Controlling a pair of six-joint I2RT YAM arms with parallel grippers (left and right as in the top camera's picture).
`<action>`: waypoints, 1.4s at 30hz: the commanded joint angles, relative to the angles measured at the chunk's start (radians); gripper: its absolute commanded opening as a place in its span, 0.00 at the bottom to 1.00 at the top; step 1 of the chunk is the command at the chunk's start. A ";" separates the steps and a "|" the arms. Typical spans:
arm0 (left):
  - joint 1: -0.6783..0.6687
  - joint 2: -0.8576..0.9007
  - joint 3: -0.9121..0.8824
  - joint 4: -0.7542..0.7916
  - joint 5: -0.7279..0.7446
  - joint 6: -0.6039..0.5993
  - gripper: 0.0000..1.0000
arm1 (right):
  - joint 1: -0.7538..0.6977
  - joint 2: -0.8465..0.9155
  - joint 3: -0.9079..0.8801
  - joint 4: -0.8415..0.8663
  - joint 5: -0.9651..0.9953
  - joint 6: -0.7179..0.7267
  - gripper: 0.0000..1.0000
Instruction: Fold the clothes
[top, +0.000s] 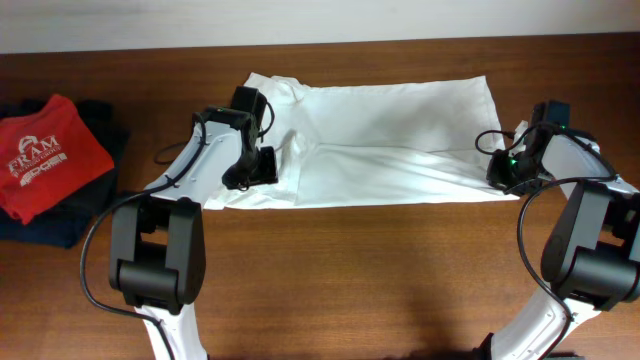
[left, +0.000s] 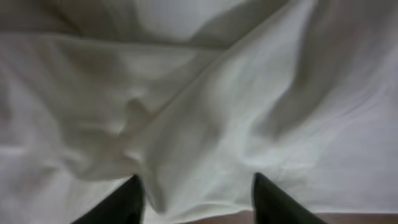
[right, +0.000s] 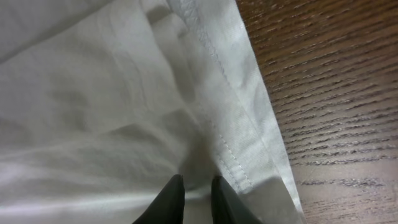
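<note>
Left claw (left: 196, 179) first: its two black fingers stand apart, clamped on nothing, with a soft ridge of the white short-sleeved cotton T-shirt (top: 390, 130) humped up between them. The right claw (right: 196, 183) is the opposite. Its fingers are nearly together and it looks pinched on the shirt's stitched hem, right at the outer edge.

The shirt itself lies spread across the brown wooden surface (top: 350, 270) between the two arms. It's rumpled on the left side, with creases running across the middle.

What I'd worry about:
- That right-hand pinch is so close to the hem that one tug sideways could pop the cloth out.
- If the left claw closes where it hangs, it probably grabs a bunched-up wad, maybe several layers, and the fold comes out crooked.
- With only one side held, any pull drags the whole shirt instead of folding it.

The red shirt with white lettering (top: 50, 160) on the dark folded garment (top: 60, 230) sits well apart, far left, so no trouble there.
</note>
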 joint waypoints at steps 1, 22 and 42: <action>0.005 0.010 -0.010 -0.003 0.024 -0.013 0.52 | 0.005 0.006 -0.008 0.000 0.000 0.002 0.20; 0.156 0.013 0.102 0.054 -0.097 -0.042 0.51 | 0.005 0.006 -0.008 -0.004 0.045 0.003 0.20; 0.119 0.013 -0.016 -0.026 -0.018 -0.042 0.23 | 0.005 0.020 0.167 -0.005 -0.054 0.003 0.30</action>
